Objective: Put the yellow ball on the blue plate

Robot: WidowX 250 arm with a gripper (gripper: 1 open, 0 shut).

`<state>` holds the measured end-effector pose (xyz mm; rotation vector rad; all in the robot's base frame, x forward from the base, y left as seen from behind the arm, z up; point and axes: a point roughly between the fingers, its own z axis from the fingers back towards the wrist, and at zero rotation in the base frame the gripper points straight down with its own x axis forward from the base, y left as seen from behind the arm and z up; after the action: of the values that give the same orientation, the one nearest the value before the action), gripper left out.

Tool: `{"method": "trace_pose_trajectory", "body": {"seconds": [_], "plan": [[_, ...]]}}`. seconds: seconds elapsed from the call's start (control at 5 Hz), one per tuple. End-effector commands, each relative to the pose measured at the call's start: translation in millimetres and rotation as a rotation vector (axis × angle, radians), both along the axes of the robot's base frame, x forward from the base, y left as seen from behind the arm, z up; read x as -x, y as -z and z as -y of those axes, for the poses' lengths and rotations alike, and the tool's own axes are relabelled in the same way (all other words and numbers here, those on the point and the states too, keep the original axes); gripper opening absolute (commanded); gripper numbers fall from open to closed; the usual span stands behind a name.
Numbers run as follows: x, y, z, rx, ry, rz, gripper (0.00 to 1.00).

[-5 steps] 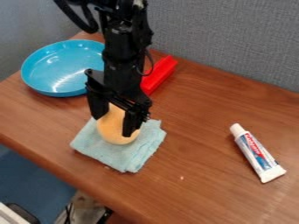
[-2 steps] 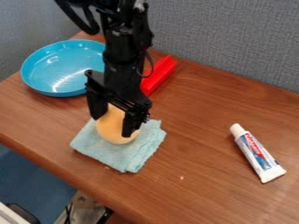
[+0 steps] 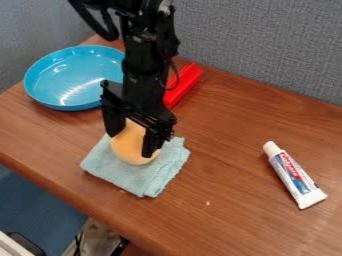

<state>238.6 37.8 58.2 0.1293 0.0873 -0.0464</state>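
The yellow ball (image 3: 131,146) rests on a light teal folded cloth (image 3: 136,167) near the table's front edge. My gripper (image 3: 135,140) points straight down over it, open, with one black finger on each side of the ball; whether the fingers (image 3: 110,125) touch it I cannot tell. The blue plate (image 3: 67,76) lies at the back left of the table with nothing in it, well apart from the ball.
A red object (image 3: 182,82) lies behind the arm, partly hidden by it. A toothpaste tube (image 3: 293,173) lies at the right. The wooden table's front edge (image 3: 80,200) runs close below the cloth.
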Motion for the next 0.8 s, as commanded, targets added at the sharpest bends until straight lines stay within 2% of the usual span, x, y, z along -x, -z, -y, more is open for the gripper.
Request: {"method": "trace_pose_trajectory", "body": {"seconds": [0.0,0.6], "plan": [[-8.1,-5.9,1.7,-0.017,0.022,0.022,1.0],[-10.3,-6.1,2.0,-0.024,0.02,0.01,1.0]]}}
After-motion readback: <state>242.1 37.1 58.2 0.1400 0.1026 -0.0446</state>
